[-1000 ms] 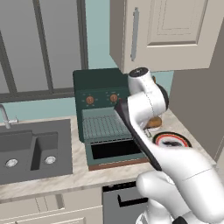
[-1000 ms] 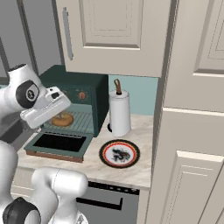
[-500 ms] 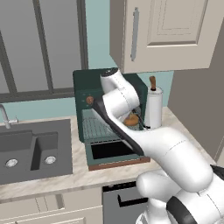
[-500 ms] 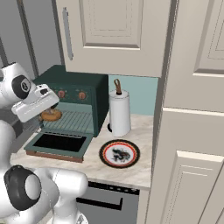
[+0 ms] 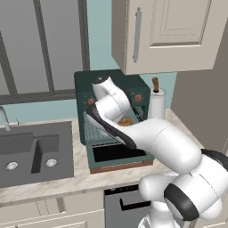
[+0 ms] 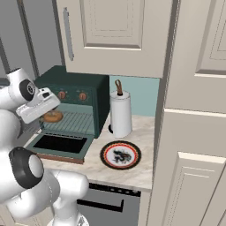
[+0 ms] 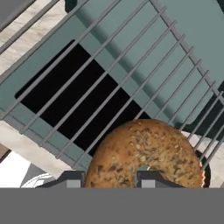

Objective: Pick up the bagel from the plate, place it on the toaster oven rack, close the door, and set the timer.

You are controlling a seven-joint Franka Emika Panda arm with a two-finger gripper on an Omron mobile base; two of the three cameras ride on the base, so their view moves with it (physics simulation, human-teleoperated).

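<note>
Bagel (image 7: 146, 155) sits clamped in the gripper (image 7: 107, 180), just above the toaster oven rack (image 7: 131, 74). In the hand view the rack's bars run from seven o'clock to one o'clock beneath it, over the lowered door (image 6: 59, 145); the plate (image 6: 120, 155) is well apart.

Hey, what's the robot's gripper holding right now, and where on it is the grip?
The gripper holds the small golden-brown bagel by one side of its ring, fingers at the edge near the hole, above the silver wire oven rack.
</note>
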